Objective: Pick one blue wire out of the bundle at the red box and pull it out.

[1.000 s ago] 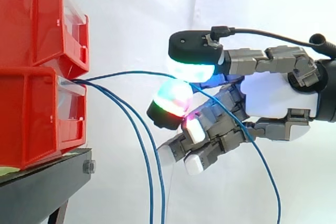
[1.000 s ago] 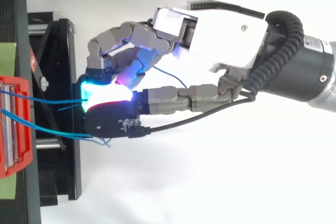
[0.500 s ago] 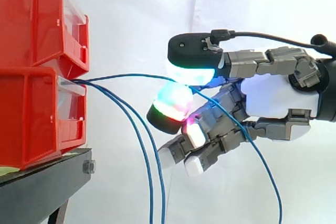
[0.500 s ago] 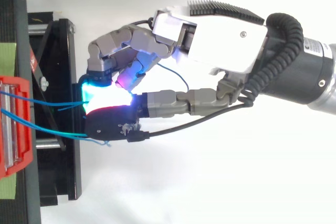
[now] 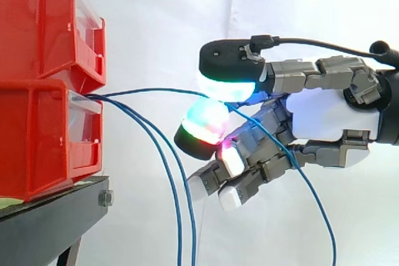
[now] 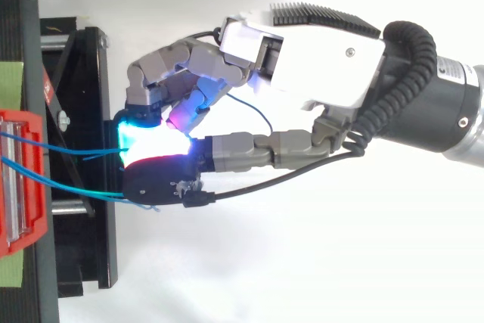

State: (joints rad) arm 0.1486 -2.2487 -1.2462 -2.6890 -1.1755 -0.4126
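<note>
against a plain white curtain (image 5: pixel 187 17), reaching in from the right with the grey and white robot hand (image 5: pixel 330 119), level with the lower of two stacked red plastic bins (image 5: pixel 37 135) on a black metal stand (image 5: pixel 56 219). pinching one thin blue wire (image 5: pixel 156 88) between the glowing pads (image 5: pixel 225 82) of two opposed fingers (image 5: pixel 299 73), with the remaining fingers curling loosely underneath and gripping nothing. holding it in mid-air, near the bin front but clear of it, probably to have room for drawing straight back. leading the pinched wire almost level from the slot of the lower bin into the grip, then letting its tail drop past the palm toward the bottom edge. leaving two other blue wires (image 5: pixel 179 216) hanging slack from the same slot, apart from the fingers, so judging one strand as singled out and the pull-out as not yet done. from above, pressing the pads together just off the edge of the stand.
</note>
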